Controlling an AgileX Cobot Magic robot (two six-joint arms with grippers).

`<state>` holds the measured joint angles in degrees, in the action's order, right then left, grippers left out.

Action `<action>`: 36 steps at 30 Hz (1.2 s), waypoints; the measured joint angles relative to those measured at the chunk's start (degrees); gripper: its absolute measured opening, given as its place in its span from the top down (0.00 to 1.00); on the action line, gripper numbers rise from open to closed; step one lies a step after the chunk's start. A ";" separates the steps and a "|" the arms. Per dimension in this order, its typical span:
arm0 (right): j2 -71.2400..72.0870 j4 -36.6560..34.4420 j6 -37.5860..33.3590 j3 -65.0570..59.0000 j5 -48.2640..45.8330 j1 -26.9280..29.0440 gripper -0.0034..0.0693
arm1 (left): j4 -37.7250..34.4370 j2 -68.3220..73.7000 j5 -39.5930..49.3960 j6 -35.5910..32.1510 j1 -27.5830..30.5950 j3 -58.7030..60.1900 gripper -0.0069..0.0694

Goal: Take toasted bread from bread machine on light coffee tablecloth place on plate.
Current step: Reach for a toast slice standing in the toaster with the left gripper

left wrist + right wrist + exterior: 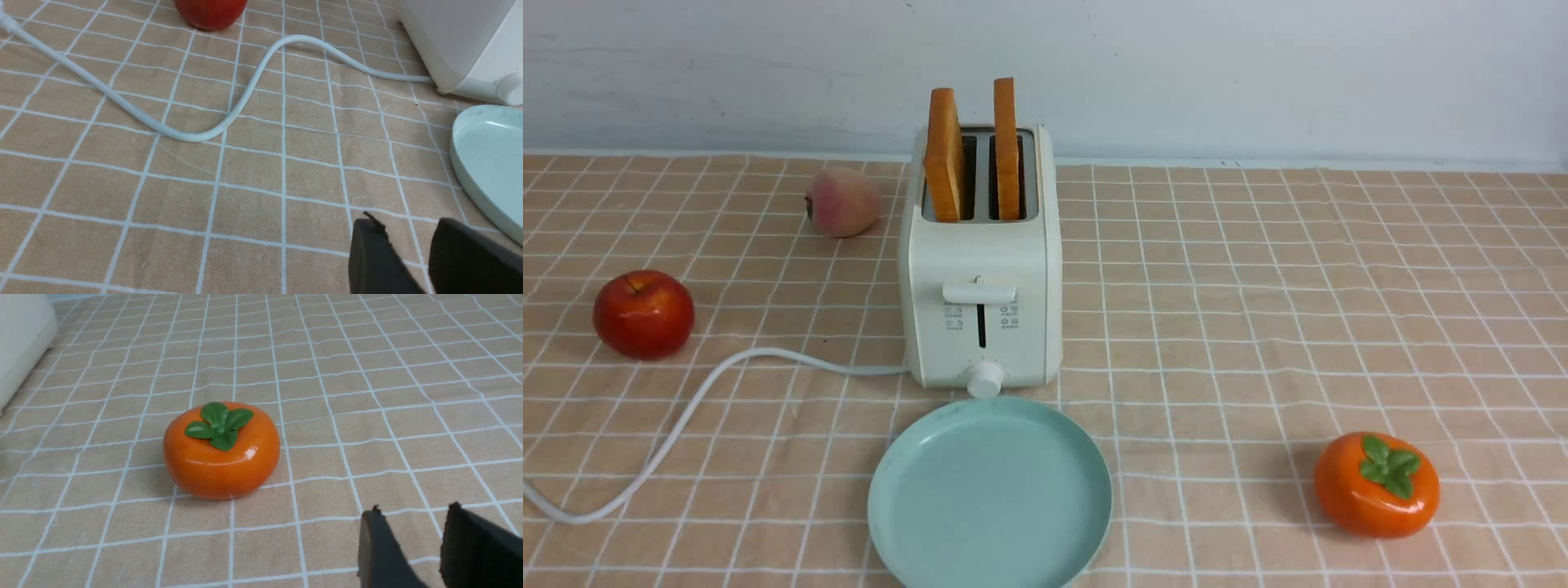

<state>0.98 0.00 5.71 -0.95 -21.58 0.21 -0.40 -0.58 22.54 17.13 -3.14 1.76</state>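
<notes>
Starting at the far left, a shiny red apple (644, 314) sits on the tan tablecloth (1217, 327) with its white grid, and a white cord (698, 392) snakes in below it, curving up and across to the toaster. The left tool (392, 245), seen in its wrist view, has its fingertips apart, nothing between them but a view of cloth, with the plate near.

Next along, a pinkish peach (844, 202) lies near the back, just left of the cream-white toaster (980, 310). The toaster's long axis runs away from the camera, its lever (979, 292) and round knob (985, 379) facing us. And here's the bread: the left slice of toast (943, 155) stands in the left slot, its top leaning a touch to the left; the right slice of toast (1006, 147) stands almost upright in the right slot. Both are edge-on to us, crusts forward, poking well above the slots, their flat faces turned sideways.

Directly in front, the pale teal plate (990, 494) lies flat and bare, close by the knob. Over on the right, an orange persimmon (1377, 485) shows its green leaves on top, and the right tool (410, 535) is open too, fingertips parted and empty.
</notes>
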 joint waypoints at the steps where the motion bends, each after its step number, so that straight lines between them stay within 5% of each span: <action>1: 0.00 0.00 0.00 0.00 0.00 0.00 0.62 | 0.00 0.00 0.00 0.00 0.00 0.00 0.63; 21: 0.00 0.00 0.00 0.00 0.00 0.00 0.62 | 0.40 0.00 -3.12 0.48 0.00 0.00 0.60; 32: 0.00 0.00 0.00 0.00 0.00 0.00 0.62 | -17.81 0.00 -26.61 11.40 0.00 0.00 0.61; 36: 0.00 -1.63 0.49 -0.12 1.40 0.00 0.62 | -22.32 0.00 -35.63 17.77 0.00 0.00 0.70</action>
<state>0.98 -1.63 6.21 -1.07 -20.18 0.21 -22.73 -0.58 -13.08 34.90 -3.14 1.76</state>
